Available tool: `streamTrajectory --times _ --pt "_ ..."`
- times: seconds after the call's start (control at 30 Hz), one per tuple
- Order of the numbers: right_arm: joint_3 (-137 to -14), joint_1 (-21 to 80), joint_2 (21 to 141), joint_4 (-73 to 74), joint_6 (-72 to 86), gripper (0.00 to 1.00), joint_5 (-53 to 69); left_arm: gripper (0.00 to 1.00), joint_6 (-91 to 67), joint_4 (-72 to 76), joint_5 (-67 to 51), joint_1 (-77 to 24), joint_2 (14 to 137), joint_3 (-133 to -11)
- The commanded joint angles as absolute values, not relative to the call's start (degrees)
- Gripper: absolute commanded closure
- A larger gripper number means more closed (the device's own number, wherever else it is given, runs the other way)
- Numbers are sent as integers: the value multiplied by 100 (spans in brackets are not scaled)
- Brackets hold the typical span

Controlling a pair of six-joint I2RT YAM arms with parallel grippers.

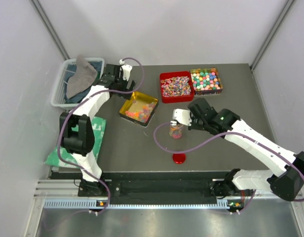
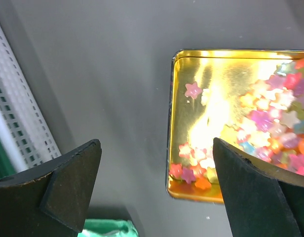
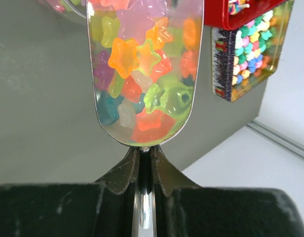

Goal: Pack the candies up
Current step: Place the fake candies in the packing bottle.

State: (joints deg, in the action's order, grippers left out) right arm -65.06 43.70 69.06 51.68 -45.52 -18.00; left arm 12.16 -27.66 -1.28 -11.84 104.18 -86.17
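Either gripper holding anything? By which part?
Right gripper pinches the scoop, loaded with candies, by its thin handle below the bowl. Left gripper open, holding nothing.

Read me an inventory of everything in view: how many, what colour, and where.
gold tin: one, gold, left of centre
star candies: many, multicoloured, in gold tin and scoop
red tin: one, red, back centre
multicoloured pieces: many, in red tin
patterned tin: one, dark-sided, right of red tin
pastel balls: many, in patterned tin
jar: one, clear, centre
red lid: one, near edge
scoop: one, clear, by jar
basket: one, pale, far left
grey cloth: one, in basket
green mat: one, near left
left gripper: open, beside gold tin
right gripper: shut on scoop handle
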Motion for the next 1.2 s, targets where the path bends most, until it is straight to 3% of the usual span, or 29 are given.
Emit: streamTrajectory --times 0.0,1.17 --pt "-6680 4350 6873 5054 -4921 100 -2162 1 1310 -2936 -299 -1169 9888 -8553" --pt "-7101 4825 7611 5484 -6179 100 -3542 1 1318 -2742 -369 -1072 9791 -8068"
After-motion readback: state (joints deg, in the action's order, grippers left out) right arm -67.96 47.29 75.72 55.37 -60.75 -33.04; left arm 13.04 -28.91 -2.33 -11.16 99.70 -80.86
